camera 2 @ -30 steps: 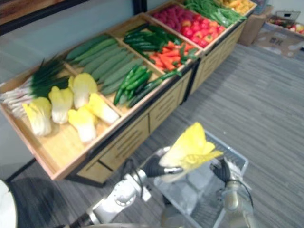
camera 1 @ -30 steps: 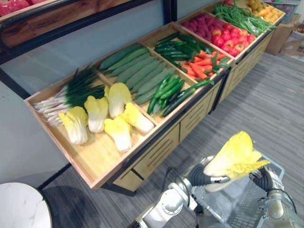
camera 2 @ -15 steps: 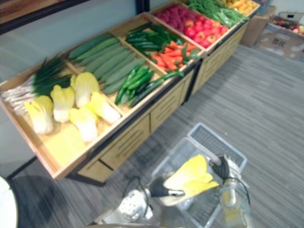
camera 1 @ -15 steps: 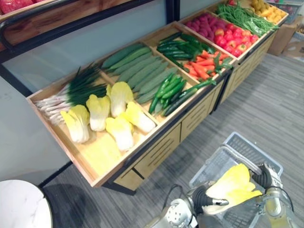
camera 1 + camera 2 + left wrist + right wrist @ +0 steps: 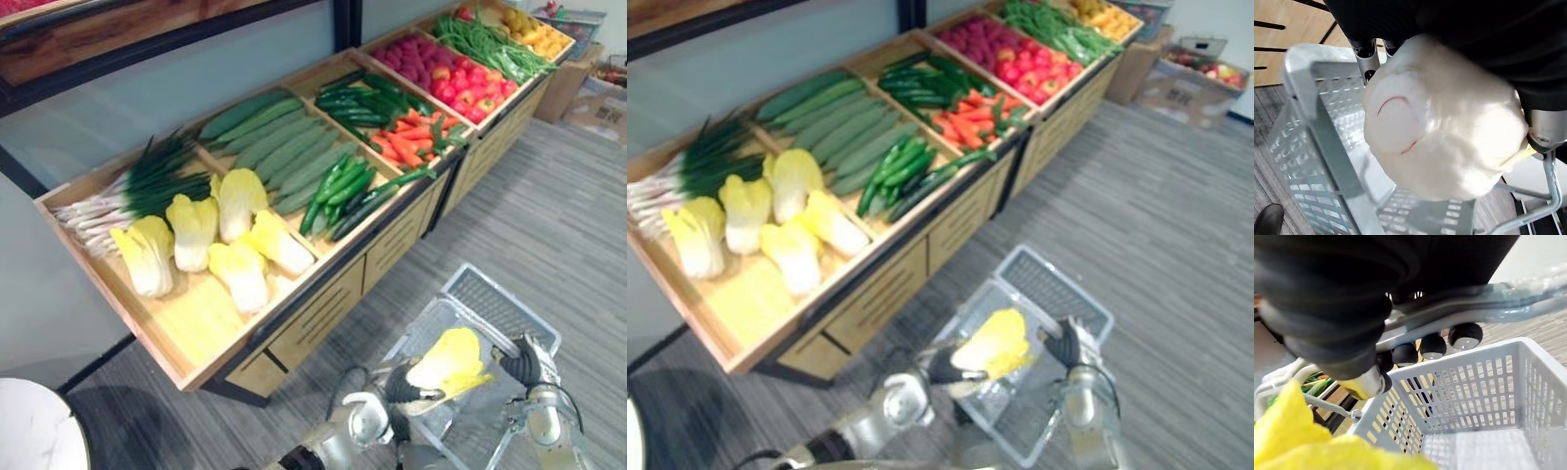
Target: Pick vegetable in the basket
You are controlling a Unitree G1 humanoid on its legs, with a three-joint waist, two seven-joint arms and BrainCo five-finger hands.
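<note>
Cabbage (image 5: 453, 357) in clasp of left hand (image 5: 400, 385), over basket (image 5: 495, 299) in grip of right hand (image 5: 526, 360).

Covered and cropped.
Cannot see most of the basket (image 5: 490, 299) floor beneath the cabbage (image 5: 453, 357); cannot trace the white round table (image 5: 34, 436) past the view's edge.

You see a cabbage (image 5: 453, 356) with yellow leaves and a pale white base, gripped at that base by the left hand (image 5: 401, 384). It is tilted, leaves pointing away from the robot, over the open top of the grey mesh basket (image 5: 498, 305). The basket is upright, and the right hand (image 5: 526, 360) grips its handle.
</note>
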